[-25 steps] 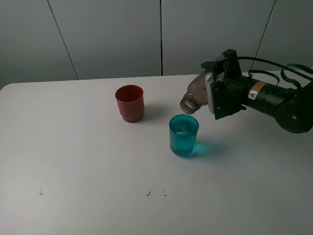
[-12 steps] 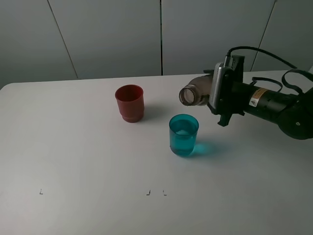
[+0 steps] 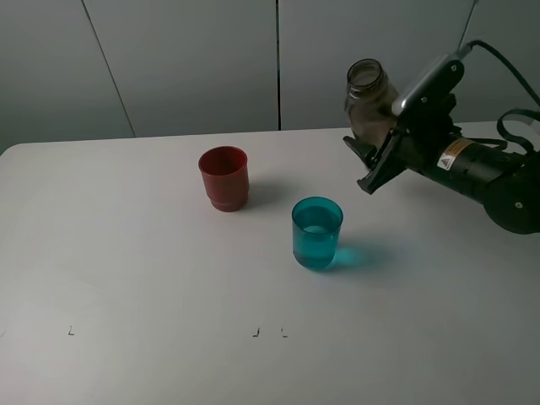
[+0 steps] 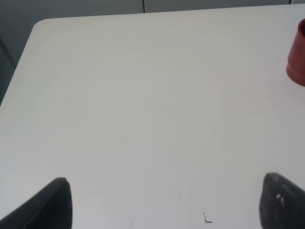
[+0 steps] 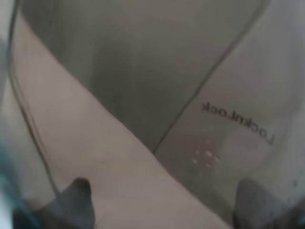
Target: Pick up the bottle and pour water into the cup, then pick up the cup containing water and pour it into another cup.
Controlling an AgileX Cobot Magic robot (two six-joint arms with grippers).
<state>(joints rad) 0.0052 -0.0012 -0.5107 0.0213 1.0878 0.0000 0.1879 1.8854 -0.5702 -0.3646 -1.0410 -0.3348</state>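
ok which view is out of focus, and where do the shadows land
Exterior high: sharp, evenly lit; the teal cup throws a blue-tinted shadow to its right on the table, the red cup a faint grey one. Right wrist: the bottle fills the frame, soft and too close, its lettering just legible. Left wrist: table crisp, left claw tips dark, blurred.

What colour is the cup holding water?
The cup is translucent teal-blue; the exterior high view shows it best.
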